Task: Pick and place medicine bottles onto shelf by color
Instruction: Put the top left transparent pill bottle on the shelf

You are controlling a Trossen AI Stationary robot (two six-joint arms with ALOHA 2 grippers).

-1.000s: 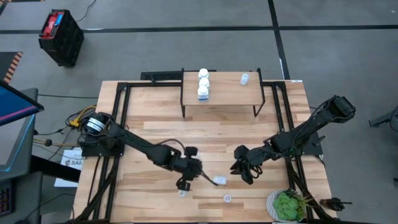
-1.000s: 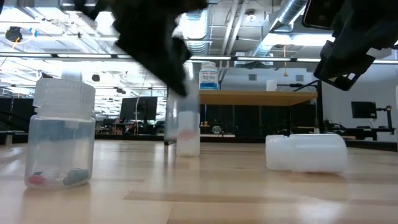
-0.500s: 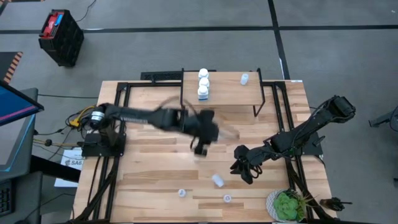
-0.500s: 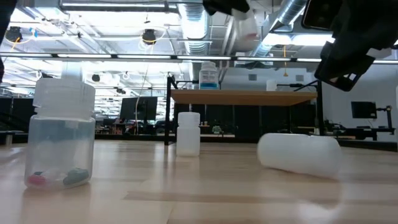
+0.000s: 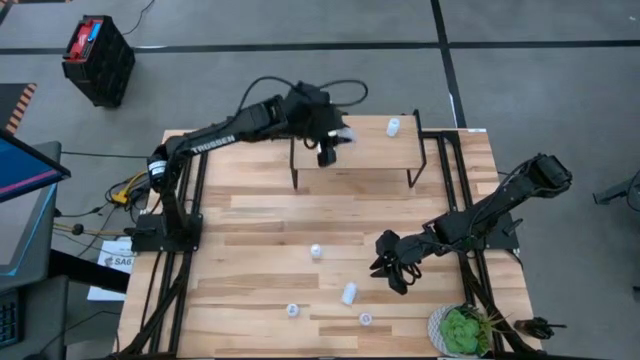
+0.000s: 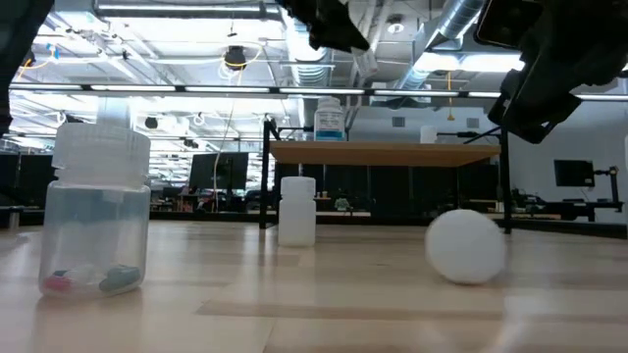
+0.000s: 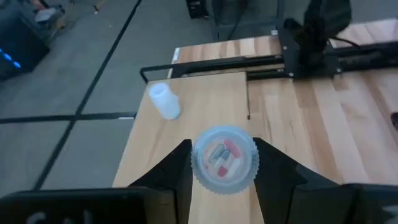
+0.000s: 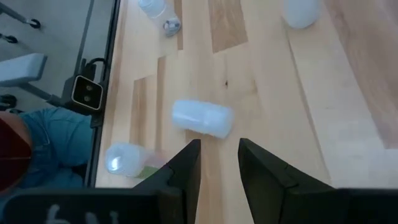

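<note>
My left gripper [image 5: 328,150] is over the shelf [image 5: 372,156] at the table's far edge, shut on a pale blue translucent bottle [image 7: 224,160] with pills inside. A small pale bottle [image 5: 393,127] stands on the shelf's right part; it also shows in the left wrist view [image 7: 165,101]. A white bottle with a blue label [image 6: 330,120] stands on the shelf. My right gripper [image 5: 388,267] is open and empty over the table's right half, near a white bottle [image 5: 349,293] lying on its side. My left gripper pinches the pale blue bottle's round side wall [image 7: 198,163] between its two fingers [image 7: 179,171], one on each side. The bottle's round end faces the wrist camera. The bottle is lifted clear above the shelf top [image 7: 205,106].
On the table stand a white bottle [image 5: 316,251] and two small bottles [image 5: 292,310] [image 5: 366,319] near the near edge. A potted plant [image 5: 462,330] sits at the near right corner. A person's blue trouser leg [image 8: 43,149] shows beyond the table.
My left gripper has risen from the table's near middle with the pale blue bottle and swung to the far edge, over the shelf. The lying white bottle has turned about on the table and now points its end at the low camera.
</note>
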